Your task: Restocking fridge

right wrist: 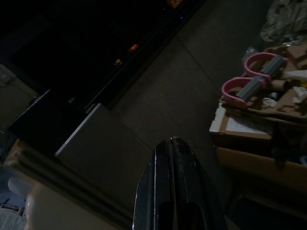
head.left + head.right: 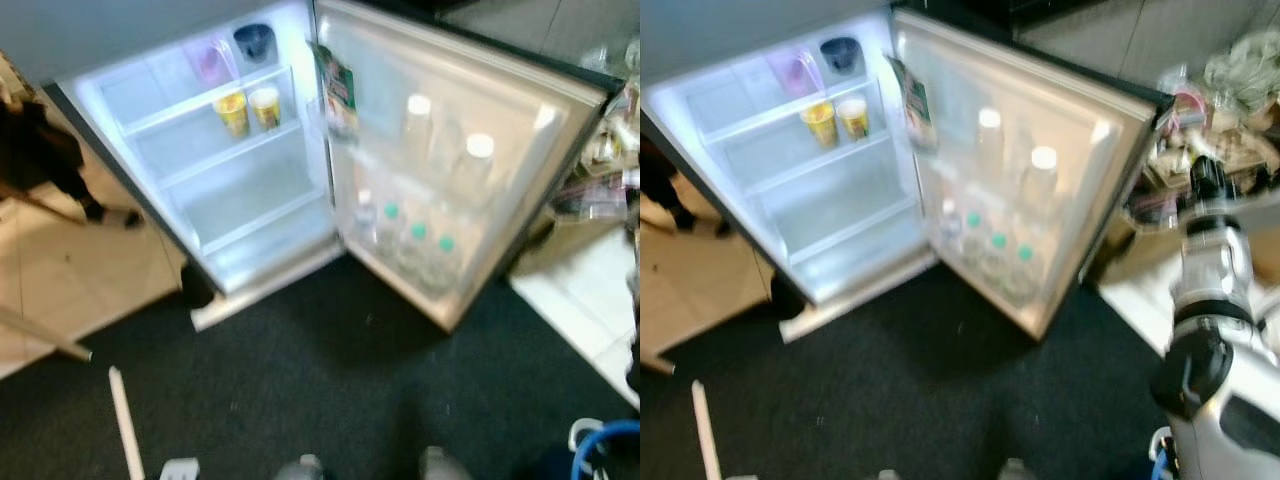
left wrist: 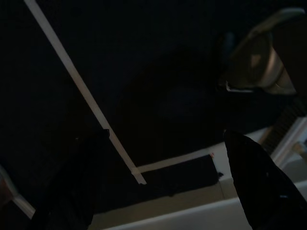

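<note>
Fridge (image 2: 250, 215) is standing open at upper centre, bottles (image 2: 417, 235) lining its door; you're carrying nothing — right gripper (image 1: 173, 142) pressed closed and empty, left gripper (image 3: 165, 158) spread, empty — restocking looks unfinished.

We stood in a lived-in home room, before a small open fridge (image 2: 250, 190) holding cups (image 2: 248, 108) and door bottles (image 2: 415, 240). Dark carpet (image 2: 330, 390) met pale flooring (image 2: 60, 290), and cluttered cardboard boxes (image 1: 259, 115) sat beside it.
</note>
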`<state>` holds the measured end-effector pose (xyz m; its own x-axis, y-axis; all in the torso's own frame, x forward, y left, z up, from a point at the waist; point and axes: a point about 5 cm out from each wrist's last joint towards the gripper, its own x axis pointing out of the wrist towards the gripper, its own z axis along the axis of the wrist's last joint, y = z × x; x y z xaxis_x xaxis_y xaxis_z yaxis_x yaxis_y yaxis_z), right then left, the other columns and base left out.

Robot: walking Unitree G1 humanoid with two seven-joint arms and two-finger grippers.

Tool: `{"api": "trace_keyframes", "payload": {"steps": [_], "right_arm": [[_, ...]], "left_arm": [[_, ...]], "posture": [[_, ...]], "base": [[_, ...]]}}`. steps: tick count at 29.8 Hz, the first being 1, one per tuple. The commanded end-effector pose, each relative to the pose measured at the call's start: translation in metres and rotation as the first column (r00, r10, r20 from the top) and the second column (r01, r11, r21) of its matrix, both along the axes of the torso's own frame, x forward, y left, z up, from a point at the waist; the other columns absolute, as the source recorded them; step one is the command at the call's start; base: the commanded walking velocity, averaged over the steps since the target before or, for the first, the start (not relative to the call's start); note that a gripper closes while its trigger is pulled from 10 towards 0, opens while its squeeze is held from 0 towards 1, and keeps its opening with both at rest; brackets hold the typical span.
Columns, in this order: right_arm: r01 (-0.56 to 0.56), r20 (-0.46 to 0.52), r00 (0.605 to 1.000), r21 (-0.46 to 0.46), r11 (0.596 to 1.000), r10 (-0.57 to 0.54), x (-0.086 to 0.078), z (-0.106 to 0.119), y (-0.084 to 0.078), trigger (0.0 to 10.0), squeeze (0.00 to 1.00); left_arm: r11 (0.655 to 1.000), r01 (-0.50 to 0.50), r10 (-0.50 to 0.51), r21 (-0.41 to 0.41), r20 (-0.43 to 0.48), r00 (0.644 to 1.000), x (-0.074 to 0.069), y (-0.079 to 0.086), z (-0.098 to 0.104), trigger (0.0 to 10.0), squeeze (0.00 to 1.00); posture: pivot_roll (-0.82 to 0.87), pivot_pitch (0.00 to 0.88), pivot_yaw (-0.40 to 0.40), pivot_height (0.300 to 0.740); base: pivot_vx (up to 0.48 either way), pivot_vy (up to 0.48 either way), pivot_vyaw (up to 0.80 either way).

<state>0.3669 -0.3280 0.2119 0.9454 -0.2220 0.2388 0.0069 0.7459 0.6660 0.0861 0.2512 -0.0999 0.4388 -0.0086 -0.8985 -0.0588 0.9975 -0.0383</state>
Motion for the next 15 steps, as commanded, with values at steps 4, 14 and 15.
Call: {"api": "trace_keyframes", "payload": {"steps": [4,14,15], "right_arm": [[0.024,0.045,0.999,-0.012,1.000,-0.024,0.002,0.021,-0.005,0.0,0.00],[-0.047,0.052,0.997,-0.152,0.987,0.055,0.015,0.044,0.014,10.0,0.00],[-0.047,0.052,0.997,-0.152,0.987,0.055,0.015,0.044,0.014,10.0,0.00]], "left_arm": [[0.999,0.001,-0.003,0.038,0.060,0.998,0.009,0.020,0.010,10.0,0.00],[0.997,0.058,-0.067,0.042,0.280,0.958,0.067,0.018,0.033,10.0,0.00],[0.997,0.058,-0.067,0.042,0.280,0.958,0.067,0.018,0.033,10.0,0.00]], "posture": [[0.06,0.271,0.117,0.740],[0.08,0.294,0.124,0.740],[0.08,0.294,0.124,0.740]], "base": [[0.000,0.000,0.00],[0.000,0.000,0.00],[0.000,0.000,0.00]]}}
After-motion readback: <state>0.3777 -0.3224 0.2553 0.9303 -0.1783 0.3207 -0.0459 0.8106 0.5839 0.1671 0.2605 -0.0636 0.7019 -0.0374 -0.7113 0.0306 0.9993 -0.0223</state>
